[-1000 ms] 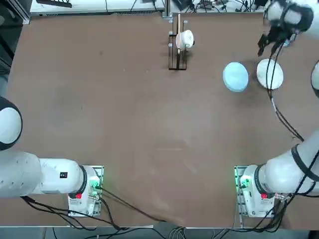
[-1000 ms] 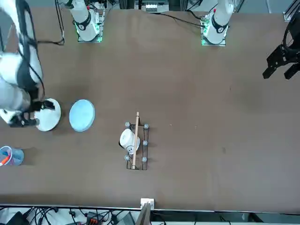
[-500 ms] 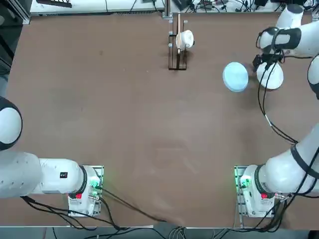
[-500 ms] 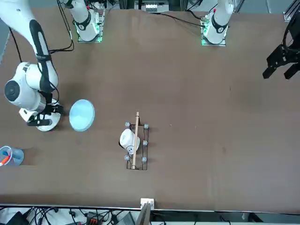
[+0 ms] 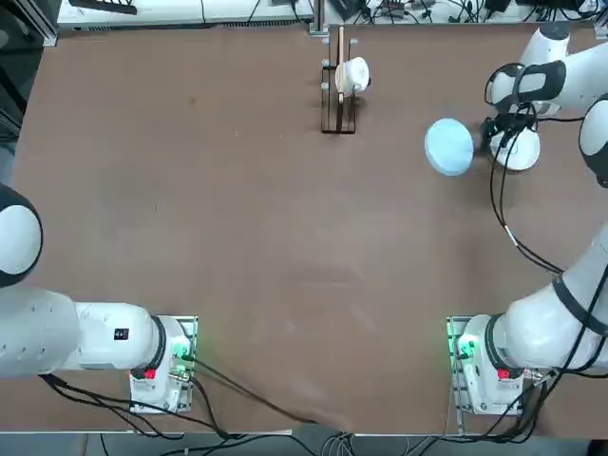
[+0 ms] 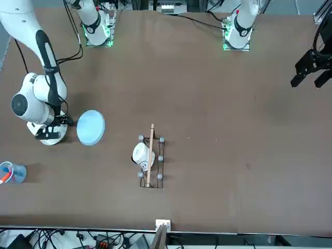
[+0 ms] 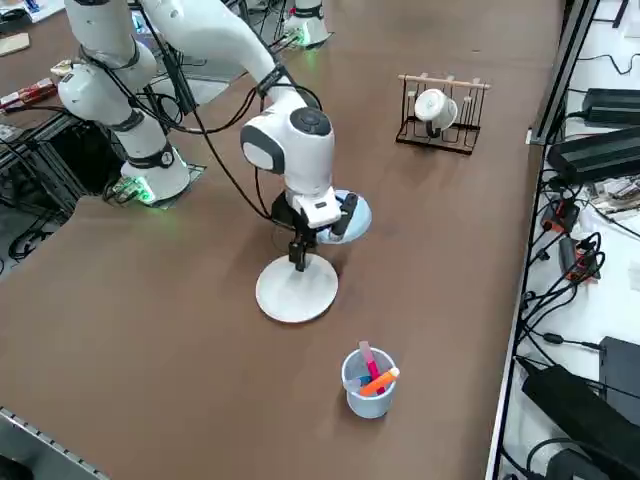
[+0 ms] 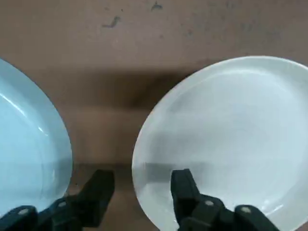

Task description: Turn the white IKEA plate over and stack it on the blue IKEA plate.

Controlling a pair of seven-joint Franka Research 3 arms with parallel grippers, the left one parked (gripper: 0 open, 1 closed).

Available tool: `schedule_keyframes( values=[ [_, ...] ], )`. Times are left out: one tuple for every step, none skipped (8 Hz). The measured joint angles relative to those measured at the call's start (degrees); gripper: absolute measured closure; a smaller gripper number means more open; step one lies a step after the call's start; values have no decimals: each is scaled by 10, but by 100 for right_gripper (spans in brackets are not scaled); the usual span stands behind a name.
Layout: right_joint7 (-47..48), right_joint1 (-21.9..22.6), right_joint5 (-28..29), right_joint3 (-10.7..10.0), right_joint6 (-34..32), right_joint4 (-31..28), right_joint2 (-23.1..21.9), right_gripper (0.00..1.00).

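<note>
Right gripper (image 8: 137, 190) at upper right of top view, fingers spread, straddling rim of round off-white plastic plate (image 8: 226, 139). Pale blue round plastic plate (image 5: 447, 145) just beside. Grasp step; next, likely pinch rim, lift.

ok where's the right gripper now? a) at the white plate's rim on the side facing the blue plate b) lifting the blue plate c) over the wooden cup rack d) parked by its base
a: the right gripper has open jaws straddling the rim of the round off-white plastic plate, next to the round pale blue plastic plate, both still flat on the table.
</note>
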Motion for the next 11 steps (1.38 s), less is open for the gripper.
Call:
schedule_keyframes(
  values=[
    [0,0,0,0,-5,0,2,33],
    [0,0,0,0,-6,0,4,56],
    [0,0,0,0,-8,2,3,72],
    [-1,0,0,0,-9,3,3,77],
    [-6,0,0,0,-14,5,2,90],
    [-11,0,-1,0,-25,10,2,94],
    [-15,0,-1,0,-42,19,1,97],
    [-15,1,-1,1,-67,34,1,97],
    [-15,2,-1,3,-110,57,1,97],
    [-15,6,0,6,-180,95,-1,97],
    [-15,13,9,9,-261,142,-4,97]
  ],
)
